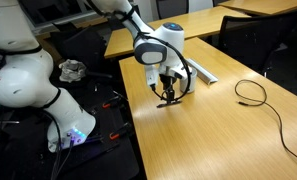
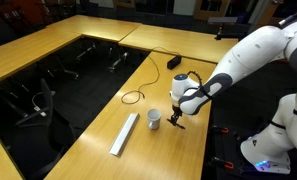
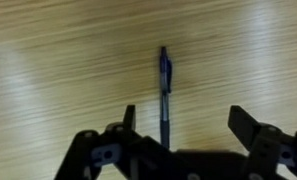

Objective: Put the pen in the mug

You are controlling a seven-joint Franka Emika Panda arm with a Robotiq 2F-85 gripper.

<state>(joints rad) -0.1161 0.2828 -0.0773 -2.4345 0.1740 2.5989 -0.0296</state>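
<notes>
The thin dark pen (image 3: pixel 165 95) with a partly clear barrel lies flat on the light wood-grain tabletop (image 3: pixel 48 60). In the wrist view it runs up and down the picture. The black two-fingered hand (image 3: pixel 183 115) hangs low over it with its jaws spread wide. The pen sits in the gap between them, nearer one finger (image 3: pixel 128 120) than the other, and neither finger touches it.

In an exterior view, the small plain white cylindrical mug (image 2: pixel 153 120) stands upright on the tabletop just beside the hand (image 2: pixel 175 122), between it and a long flat white bar-shaped object (image 2: pixel 124 133). The mug's mouth faces up, but it is too small to tell what is inside.

A thin black looped cable (image 2: pixel 134 97) lies on the wood farther off. It shows again in an exterior view (image 1: pixel 253 92), well apart from the hand (image 1: pixel 168 98). There the white bar (image 1: pixel 198 70) lies just behind the hand.
</notes>
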